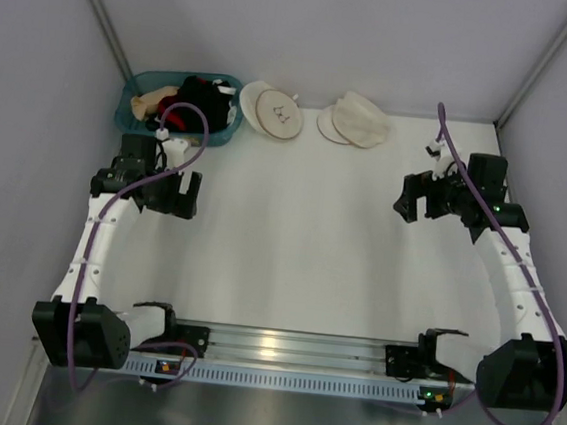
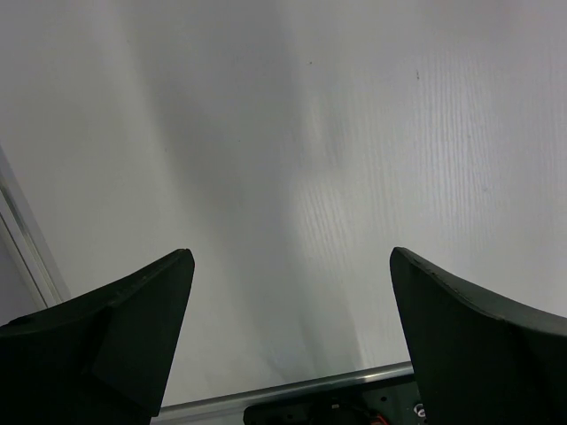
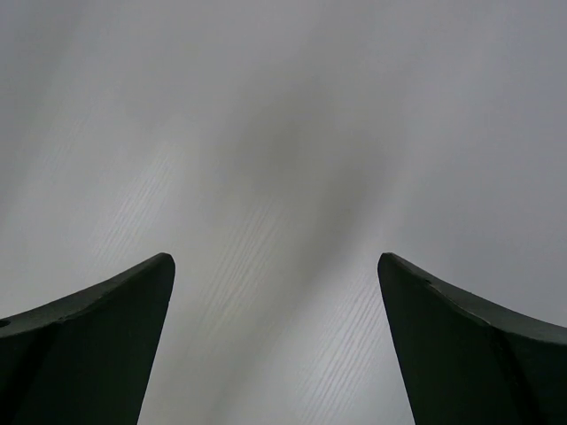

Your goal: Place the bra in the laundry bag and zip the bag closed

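Both my tools are hanging open over the counter, and the bra is lying in the basket at the far left.

My left tool [image 2: 291,258] is holding its jaws wide apart with nothing between them, over the white counter [image 1: 291,233] and just in front of the teal basket [image 1: 132,118]. My right tool [image 3: 275,261] is also standing open and empty, near the right side. The black bra [image 1: 202,99] is lying in that basket beside a beige garment [image 1: 154,100]. The laundry bag [image 1: 276,113] is resting just right of the basket, with a similar round bag [image 1: 357,122] near it.
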You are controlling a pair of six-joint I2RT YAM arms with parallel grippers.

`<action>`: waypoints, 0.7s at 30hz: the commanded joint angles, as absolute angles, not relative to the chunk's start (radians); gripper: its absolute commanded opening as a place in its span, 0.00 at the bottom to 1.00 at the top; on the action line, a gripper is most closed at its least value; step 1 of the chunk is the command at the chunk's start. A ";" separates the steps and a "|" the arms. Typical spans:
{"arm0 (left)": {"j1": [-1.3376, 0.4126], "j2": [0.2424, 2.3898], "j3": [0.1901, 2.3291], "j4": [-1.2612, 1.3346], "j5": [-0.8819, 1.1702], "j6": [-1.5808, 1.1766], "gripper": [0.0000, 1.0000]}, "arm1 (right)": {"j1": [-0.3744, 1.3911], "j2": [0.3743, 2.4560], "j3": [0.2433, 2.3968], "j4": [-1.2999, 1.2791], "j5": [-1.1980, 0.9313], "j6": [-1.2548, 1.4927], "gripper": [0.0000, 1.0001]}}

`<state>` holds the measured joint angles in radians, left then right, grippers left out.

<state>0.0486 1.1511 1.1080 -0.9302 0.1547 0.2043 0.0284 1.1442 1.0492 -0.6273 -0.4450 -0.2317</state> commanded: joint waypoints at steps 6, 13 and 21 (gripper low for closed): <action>0.046 1.192 1.244 -0.916 0.256 0.127 0.99 | 0.101 1.360 1.207 -0.350 -0.419 -0.224 0.99; 0.046 1.241 1.325 -0.914 0.349 0.113 0.99 | 0.166 1.603 1.443 -0.278 -0.362 -0.293 0.99; 0.048 1.290 1.344 -0.897 0.474 0.086 0.98 | 0.193 1.880 1.652 -0.097 -0.373 -0.330 0.99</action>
